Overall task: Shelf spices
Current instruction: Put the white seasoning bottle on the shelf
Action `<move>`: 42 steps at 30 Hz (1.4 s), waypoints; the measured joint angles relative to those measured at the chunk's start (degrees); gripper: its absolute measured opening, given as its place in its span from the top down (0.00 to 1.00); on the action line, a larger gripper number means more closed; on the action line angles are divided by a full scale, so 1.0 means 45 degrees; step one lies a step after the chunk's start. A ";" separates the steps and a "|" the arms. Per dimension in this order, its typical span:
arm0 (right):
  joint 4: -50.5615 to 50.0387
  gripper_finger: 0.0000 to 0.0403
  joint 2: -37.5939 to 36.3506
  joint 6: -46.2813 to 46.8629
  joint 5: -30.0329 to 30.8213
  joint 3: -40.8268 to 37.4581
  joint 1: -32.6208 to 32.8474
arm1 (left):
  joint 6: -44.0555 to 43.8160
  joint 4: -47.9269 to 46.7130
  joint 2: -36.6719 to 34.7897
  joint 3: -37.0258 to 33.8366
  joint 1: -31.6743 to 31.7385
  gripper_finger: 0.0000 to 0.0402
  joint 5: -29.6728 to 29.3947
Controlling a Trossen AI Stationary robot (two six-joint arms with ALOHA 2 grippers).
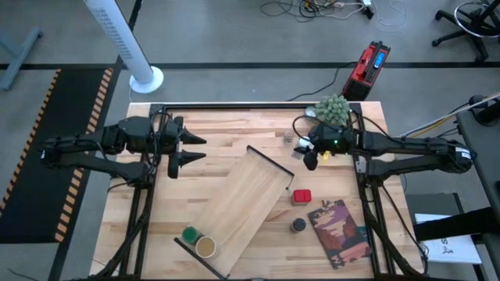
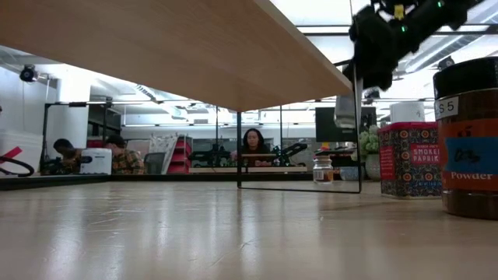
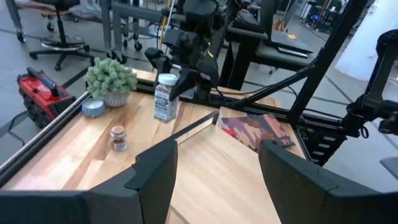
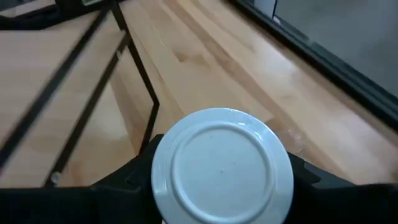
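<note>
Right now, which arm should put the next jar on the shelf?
Right. The right gripper already holds the white-topped jar lifted off the table beside the shelf. The left gripper is empty, off the shelf's other side.

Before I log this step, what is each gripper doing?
Left gripper: open, holding nothing, above the shelf.
Right gripper: shut on the white-topped jar.

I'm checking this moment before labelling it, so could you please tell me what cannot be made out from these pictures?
- White-topped jar in the right gripper: the right wrist view shows only its lid; its label is too small in the left wrist view.
- Black-topped jar: cut off by the low view's right edge.
- Shelf top: unseen in the low view, which looks up at its underside.
- Left gripper: its fingertips are cut off in its own wrist view.
</note>
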 joint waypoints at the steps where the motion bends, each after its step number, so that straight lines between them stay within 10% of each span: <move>1: -0.0294 0.56 0.0000 -0.0050 0.0029 0.0324 0.0021 | 0.0082 0.0096 0.0000 0.0000 -0.0001 0.46 -0.0004; 25: -0.3555 0.56 0.3938 -0.0434 0.0016 0.7773 0.3506 | 0.1172 0.2509 0.1073 0.0000 -0.0010 0.46 -0.1685; 42: -0.3232 0.56 0.6658 0.0621 0.1011 0.8235 0.5532 | 0.1794 0.4534 0.1566 -0.0100 -0.0371 0.46 -0.1671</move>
